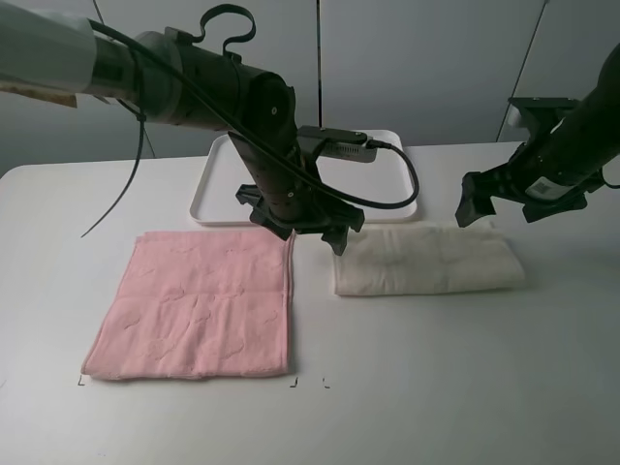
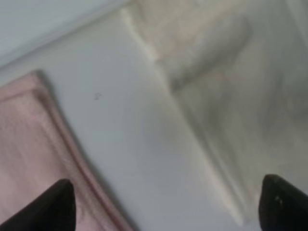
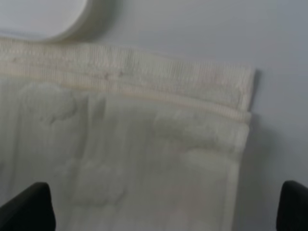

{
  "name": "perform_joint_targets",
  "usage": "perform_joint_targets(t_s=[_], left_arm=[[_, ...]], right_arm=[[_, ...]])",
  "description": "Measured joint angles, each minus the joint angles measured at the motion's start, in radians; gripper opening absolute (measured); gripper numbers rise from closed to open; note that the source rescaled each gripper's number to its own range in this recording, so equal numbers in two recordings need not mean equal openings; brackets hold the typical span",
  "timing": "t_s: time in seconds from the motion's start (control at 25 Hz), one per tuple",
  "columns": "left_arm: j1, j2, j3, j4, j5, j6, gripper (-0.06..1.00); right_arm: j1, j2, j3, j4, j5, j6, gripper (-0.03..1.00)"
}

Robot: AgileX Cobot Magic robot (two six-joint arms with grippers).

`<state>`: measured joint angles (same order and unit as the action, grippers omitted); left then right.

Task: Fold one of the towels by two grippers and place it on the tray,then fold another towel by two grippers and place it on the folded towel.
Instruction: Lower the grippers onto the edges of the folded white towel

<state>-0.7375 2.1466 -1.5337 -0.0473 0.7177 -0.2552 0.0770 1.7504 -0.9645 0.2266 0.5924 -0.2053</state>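
Note:
The cream towel (image 1: 426,260) lies folded in half on the table, just in front of the white tray (image 1: 387,199). To its left the pink towel (image 1: 199,305) is spread flat. My left gripper (image 1: 310,235) hovers open over the gap between the two towels, at the cream towel's left end. In the left wrist view the left gripper (image 2: 166,207) has bare table between its fingertips, with the pink towel (image 2: 29,144) on one side and the cream towel (image 2: 216,96) on the other. My right gripper (image 1: 499,208) hangs open above the cream towel's right end (image 3: 144,144), empty (image 3: 159,211).
The left arm and its cable cross over the tray's front half and hide part of it. A corner of the tray (image 3: 43,17) shows in the right wrist view, close to the cream towel's far edge. Small corner marks sit on the table below the pink towel.

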Motion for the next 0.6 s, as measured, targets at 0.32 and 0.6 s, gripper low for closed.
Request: perform_joint_targets(t_s=[0.32,0.6], left_arm=[[0.012,0.010,-0.014,-0.008,0.010,-0.069,0.98],[0.018,0.107,-0.127,0.003,0.113,-0.144,0.98]], right_arm=[[-0.006,0.051,-0.069,-0.008,0.140,0.052,1.00],[-0.006,0.113,-0.091,-0.047,0.199,0.089,1.00]])
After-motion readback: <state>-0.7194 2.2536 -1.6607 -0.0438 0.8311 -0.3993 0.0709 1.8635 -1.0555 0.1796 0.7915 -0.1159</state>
